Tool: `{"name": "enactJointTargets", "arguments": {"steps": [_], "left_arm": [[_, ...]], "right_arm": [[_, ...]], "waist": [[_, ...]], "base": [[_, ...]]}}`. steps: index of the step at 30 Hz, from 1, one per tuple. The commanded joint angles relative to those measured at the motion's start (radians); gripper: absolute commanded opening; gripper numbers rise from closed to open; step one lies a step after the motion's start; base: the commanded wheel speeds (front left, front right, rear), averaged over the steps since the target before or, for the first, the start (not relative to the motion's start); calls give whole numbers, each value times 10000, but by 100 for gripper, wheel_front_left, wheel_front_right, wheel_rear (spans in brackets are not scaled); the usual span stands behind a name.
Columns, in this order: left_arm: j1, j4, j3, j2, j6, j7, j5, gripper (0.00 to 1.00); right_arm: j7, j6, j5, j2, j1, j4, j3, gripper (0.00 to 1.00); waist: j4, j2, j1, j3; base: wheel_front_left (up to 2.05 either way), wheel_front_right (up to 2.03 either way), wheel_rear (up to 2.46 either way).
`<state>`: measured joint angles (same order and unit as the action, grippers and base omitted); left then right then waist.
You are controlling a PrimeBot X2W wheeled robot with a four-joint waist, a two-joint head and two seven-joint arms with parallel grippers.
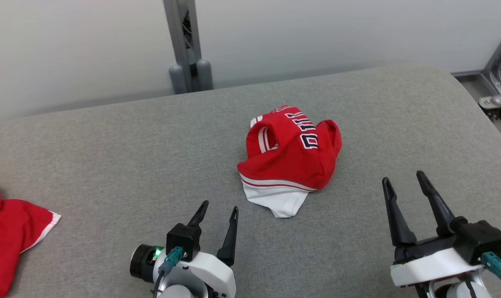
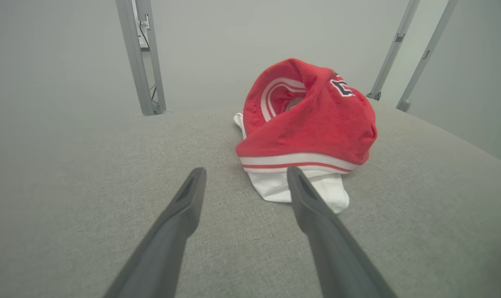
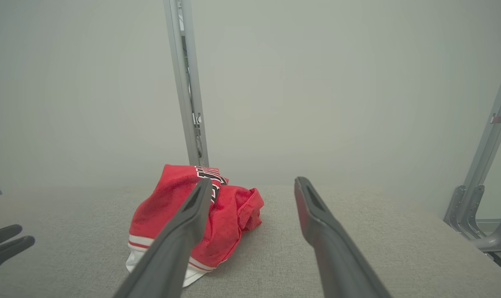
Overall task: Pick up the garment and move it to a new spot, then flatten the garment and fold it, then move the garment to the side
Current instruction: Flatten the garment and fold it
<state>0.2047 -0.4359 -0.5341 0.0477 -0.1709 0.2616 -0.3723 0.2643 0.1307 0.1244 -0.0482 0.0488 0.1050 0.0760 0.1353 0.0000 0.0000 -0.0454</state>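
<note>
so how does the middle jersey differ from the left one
The red jersey is bunched into a mound; the red garment at left lies flatter. The jersey shows whole, with dark lettering and white cloth beneath; the garment is cut off at the picture's edge, no lettering showing. Both are red with white trim on the grey surface.

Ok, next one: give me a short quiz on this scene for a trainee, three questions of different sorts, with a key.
1. True or false: the left pincer and the right pincer both stand open, apart from the crumpled red garment.
2. The garment's white part points: A) toward the robot; B) away from the robot; C) straight up.
3. What lies at the left edge of the grey surface in the head view?
Key: 1 true; 2 A; 3 a second red cloth with white trim.
</note>
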Motion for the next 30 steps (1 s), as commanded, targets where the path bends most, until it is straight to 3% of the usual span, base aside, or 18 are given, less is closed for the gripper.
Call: {"name": "enactJointTargets", "arguments": {"steps": [1, 7, 11, 22, 23, 25, 26, 30], "left_arm": [[414, -424, -212, 54, 88, 43, -246, 100], [1579, -2113, -1367, 59, 436, 43, -1770, 100], [2309, -2681, -2038, 42, 237, 43, -2749, 100], [3748, -3889, -3236, 49, -1043, 45, -3676, 97], [3827, -3862, -3207, 51, -1156, 44, -3684, 83], [3874, -3715, -3167, 52, -1285, 45, -3564, 7], [3883, -3588, -3110, 49, -1339, 44, -3471, 0], [3407, -2689, -2594, 48, -1401, 44, -3112, 0]], "right_arm": [[6, 1, 37, -49, 192, -96, -57, 100], [6, 1, 152, -45, 420, -331, -72, 100], [6, 1, 180, -46, 542, -414, 16, 100], [6, 1, 438, -199, 1025, -566, 524, 100], [6, 1, 451, -228, 1053, -585, 565, 100], [6, 1, 473, -295, 1060, -588, 618, 100], [6, 1, 488, -319, 1056, -597, 635, 100], [6, 1, 406, -396, 916, -458, 758, 100]], "waist": [[341, 0, 0, -335], [829, 0, 0, -814], [1021, 0, 0, -1147], [1505, 0, 0, -1856], [1532, 0, 0, -1902], [1546, 0, 0, -1940], [1546, 0, 0, -1945], [1598, 0, 0, -1687]], "base": [[0, 0, 0], [0, 0, 0], [0, 0, 0], [0, 0, 0], [0, 0, 0], [0, 0, 0], [0, 0, 0], [0, 0, 0]]}}
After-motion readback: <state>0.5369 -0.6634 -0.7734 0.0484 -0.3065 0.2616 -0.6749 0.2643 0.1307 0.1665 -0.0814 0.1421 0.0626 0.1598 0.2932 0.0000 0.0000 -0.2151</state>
